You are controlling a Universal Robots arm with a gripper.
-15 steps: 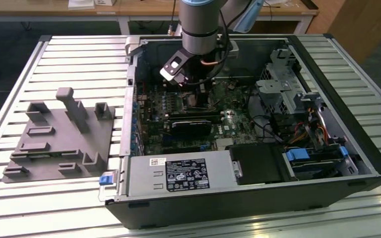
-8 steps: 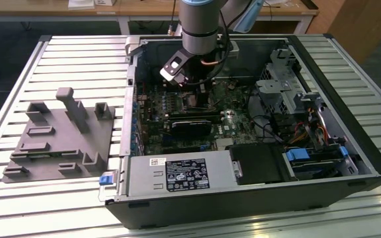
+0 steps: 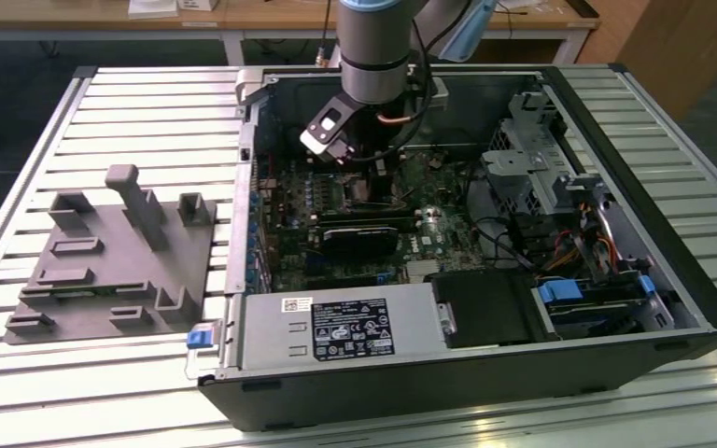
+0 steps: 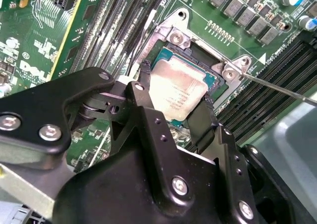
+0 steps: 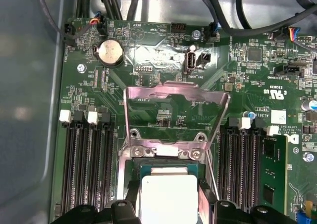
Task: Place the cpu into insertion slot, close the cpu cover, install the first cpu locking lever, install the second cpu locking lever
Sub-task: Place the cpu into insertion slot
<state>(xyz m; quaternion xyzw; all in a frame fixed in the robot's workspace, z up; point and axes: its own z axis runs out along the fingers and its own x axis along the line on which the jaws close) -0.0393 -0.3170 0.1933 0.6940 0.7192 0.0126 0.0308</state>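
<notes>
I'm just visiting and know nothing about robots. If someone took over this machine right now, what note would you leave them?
Claw: shut on the cpu, gripping two opposite edges.
The cpu is at the insertion slot; fully seated or not, unclear.
The cpu cover stands open.
Done: chip brought to the slot.
Left: closing the cover and both locking levers; one lever lies unlatched.

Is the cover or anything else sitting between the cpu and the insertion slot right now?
Nothing visible does. The cpu cover is swung open, away from the insertion slot. The cpu sits squarely over the slot, with the gripper jaws at two opposite edges.
</notes>
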